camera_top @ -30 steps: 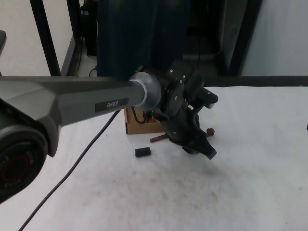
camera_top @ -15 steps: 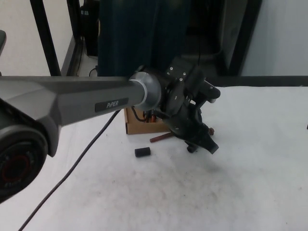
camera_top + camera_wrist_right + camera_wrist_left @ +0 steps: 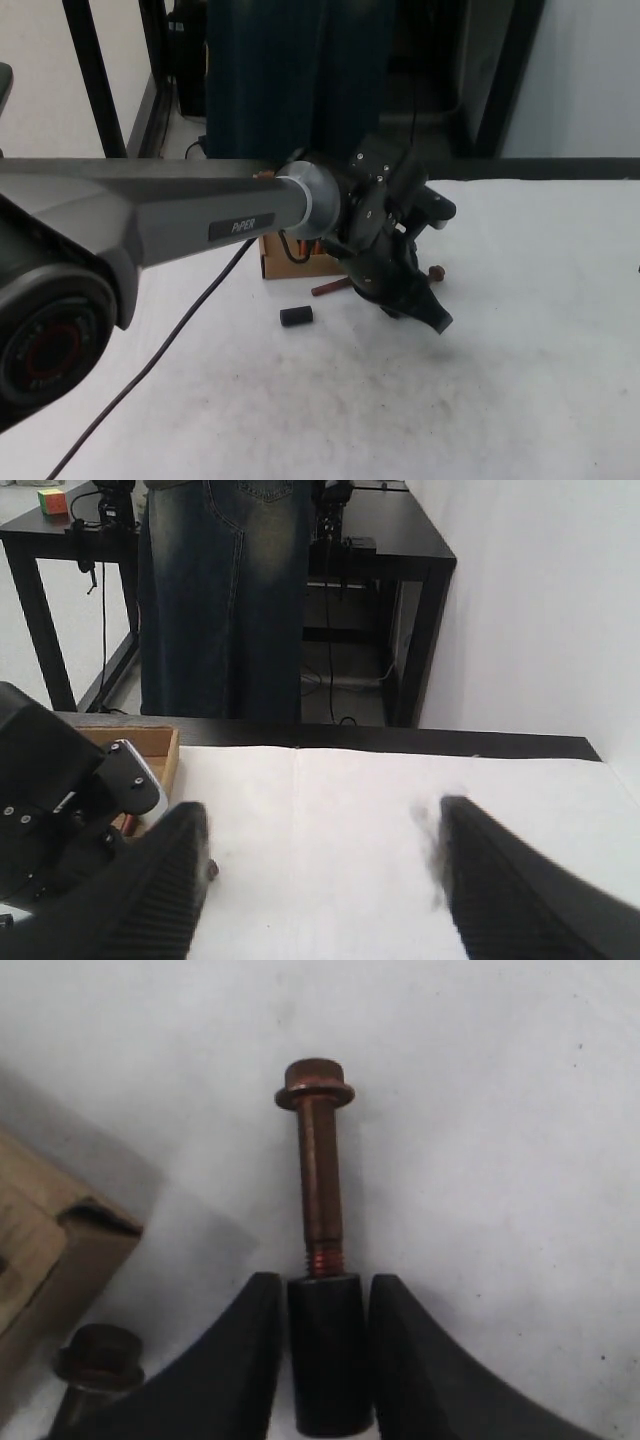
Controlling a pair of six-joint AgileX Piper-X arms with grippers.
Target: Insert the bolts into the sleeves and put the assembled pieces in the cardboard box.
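Bolt (image 3: 318, 1175) lies on the white bench (image 3: 500, 1110), by the look of it, straight out ahead of the left gripper (image 3: 325, 1290), with its threaded tip right at the mouth of the black sleeve (image 3: 325, 1360). The fingers are pinched on that sleeve, in line with the shank, which looks like the set-up for sliding the sleeve on. A second bolt (image 3: 95, 1360) sits off to one side of the fingers, beside the cardboard box (image 3: 45, 1230), presumably waiting its turn. The right gripper (image 3: 320, 880) is spread wide and holds nothing.
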